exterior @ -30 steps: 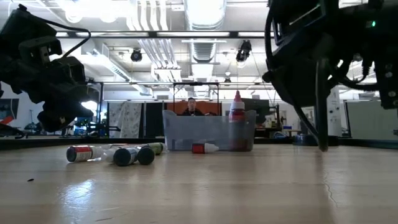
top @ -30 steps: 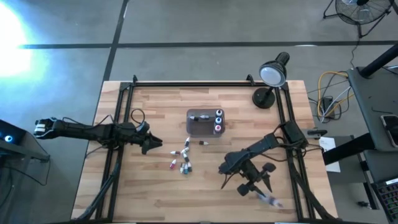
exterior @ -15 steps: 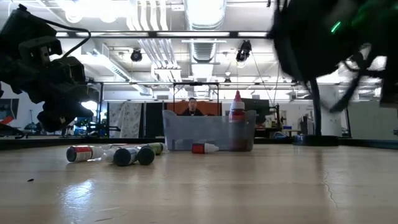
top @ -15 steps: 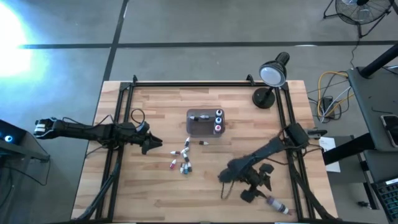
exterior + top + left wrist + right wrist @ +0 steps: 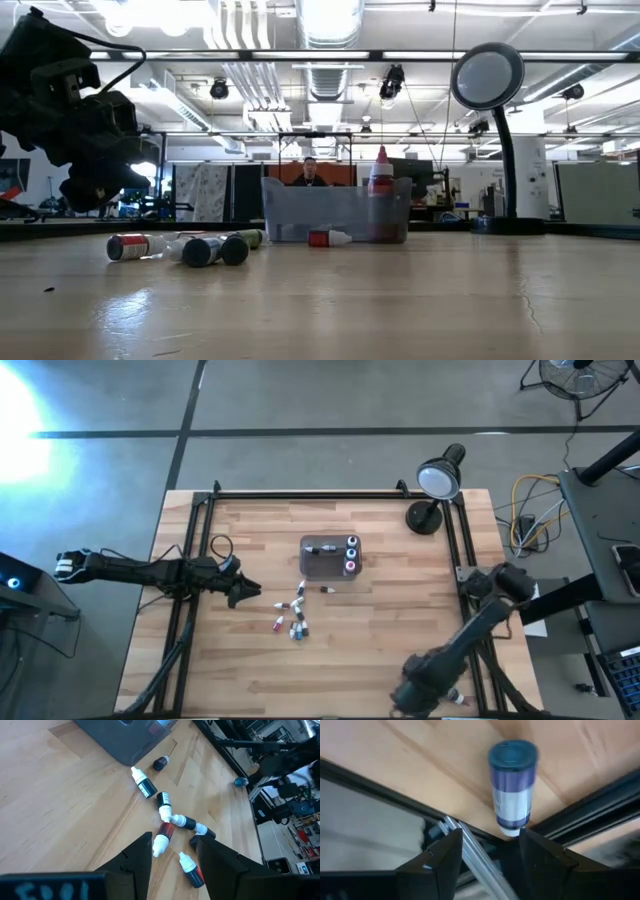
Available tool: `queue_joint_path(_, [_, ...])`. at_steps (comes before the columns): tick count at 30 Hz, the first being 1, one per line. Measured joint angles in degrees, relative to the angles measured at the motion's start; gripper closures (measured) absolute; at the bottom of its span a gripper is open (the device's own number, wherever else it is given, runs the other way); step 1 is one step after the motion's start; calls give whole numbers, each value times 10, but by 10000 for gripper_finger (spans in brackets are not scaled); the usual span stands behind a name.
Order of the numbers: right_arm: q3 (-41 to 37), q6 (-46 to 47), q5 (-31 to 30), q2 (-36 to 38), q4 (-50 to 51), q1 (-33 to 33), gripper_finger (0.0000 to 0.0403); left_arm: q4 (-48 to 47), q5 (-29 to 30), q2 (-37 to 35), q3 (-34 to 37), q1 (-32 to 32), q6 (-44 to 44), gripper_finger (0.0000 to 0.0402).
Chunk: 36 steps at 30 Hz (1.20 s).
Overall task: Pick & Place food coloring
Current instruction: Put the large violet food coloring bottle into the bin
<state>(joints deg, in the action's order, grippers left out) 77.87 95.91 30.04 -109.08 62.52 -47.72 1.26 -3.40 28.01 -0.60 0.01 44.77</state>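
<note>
Looking down from above, I see my right gripper [image 5: 418, 695] at the near right corner of the table [image 5: 390, 650], right by the black frame rail [image 5: 470, 660]. In its own wrist camera a blue bottle [image 5: 512, 785] of food coloring lies on the wood close to the rail and the table edge, just past the fingers [image 5: 440, 862]. The fingers stand apart and the bottle is not between them, so that hand holds nothing. I worry about this bottle most. It is round and lies on its side, so one small bump from a finger could roll it off the edge or jam it under the rail, where I could not reach it. The rail is also so close that a finger could hit it if I go down crooked. My left gripper [image 5: 172, 850] waits to the left of the pile of small bottles [image 5: 292, 614] near the middle of the table, fingers apart and empty. Those bottles touch each other, so grabbing one could push the others away. The grey tray [image 5: 330, 557] sits just behind the pile with a few bottles standing in it.
</note>
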Motion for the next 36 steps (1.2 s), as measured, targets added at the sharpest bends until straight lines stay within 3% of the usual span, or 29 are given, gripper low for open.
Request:
queue_joint_path(5, [5, 202, -104, 52, -4, -72, 188, 1, 0, 0, 0, 0, 4, 271])
queue_joint_path(8, [5, 239, -77, 54, -9, -109, 174, 2, 0, 0, 0, 0, 16, 271])
queue_joint_path(11, [3, 225, -16, 50, -29, -120, 164, 2, 0, 0, 0, 0, 29, 271])
queue_joint_path(20, [-41, 145, -15, 21, -45, -111, 149, 2, -1, 0, 0, 0, 51, 271])
queue_joint_path(30, [-152, 141, -10, 16, -168, -98, 154, 5, -23, 0, 0, 0, 82, 271])
queue_joint_path(36, [-195, 74, 17, 19, -230, -50, 177, 6, -31, 0, 0, 0, 86, 271])
